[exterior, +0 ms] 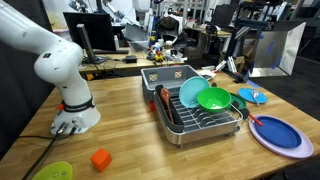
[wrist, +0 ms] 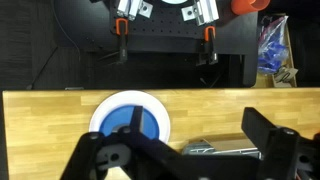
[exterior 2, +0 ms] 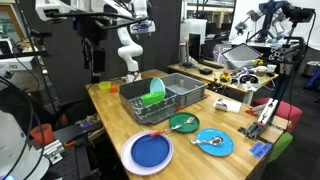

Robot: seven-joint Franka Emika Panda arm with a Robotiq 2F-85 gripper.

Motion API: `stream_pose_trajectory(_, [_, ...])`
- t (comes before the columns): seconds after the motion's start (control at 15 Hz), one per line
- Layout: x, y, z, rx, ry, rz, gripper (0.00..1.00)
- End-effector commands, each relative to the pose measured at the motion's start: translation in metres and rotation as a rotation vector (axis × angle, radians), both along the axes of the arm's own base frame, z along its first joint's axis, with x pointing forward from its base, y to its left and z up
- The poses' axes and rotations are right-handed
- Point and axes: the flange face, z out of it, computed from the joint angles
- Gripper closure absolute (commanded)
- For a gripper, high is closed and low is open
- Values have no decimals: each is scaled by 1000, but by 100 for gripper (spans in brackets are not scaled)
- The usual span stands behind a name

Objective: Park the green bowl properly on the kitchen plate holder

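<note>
The green bowl [exterior: 213, 98] rests tilted on its edge in the wire slots of the kitchen plate holder [exterior: 185, 126]. It leans beside a teal dish [exterior: 192, 92]. In both exterior views the bowl [exterior 2: 152, 95] sits inside the rack [exterior 2: 185, 92]. My gripper [wrist: 175, 135] shows in the wrist view and the second exterior view. Its dark fingers are spread wide and hold nothing. It hangs high above the wooden table, apart from the bowl. A corner of the rack [wrist: 215, 150] shows below it.
A blue plate on a pale larger plate [exterior 2: 150, 152] lies near the table edge and shows in the wrist view [wrist: 128, 122]. A dark green dish [exterior 2: 183, 123], a light-blue plate with cutlery [exterior 2: 213, 142], an orange cube [exterior: 100, 158] and a yellow-green plate [exterior: 52, 171] lie around.
</note>
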Motion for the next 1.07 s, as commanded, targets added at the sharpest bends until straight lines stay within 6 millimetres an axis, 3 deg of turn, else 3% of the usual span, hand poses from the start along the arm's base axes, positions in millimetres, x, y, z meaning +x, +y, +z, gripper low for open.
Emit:
stream_pose_trajectory(0.0, [0,0,0,0,1,0,0])
stream_pose_trajectory(0.53, [1,2,3,-31,-21,2,0])
stream_pose_trajectory(0.8, [17,24,12,-226,-141,63,0])
stream_pose_trajectory(1.0, [29,54,12,-330,-245,159,0])
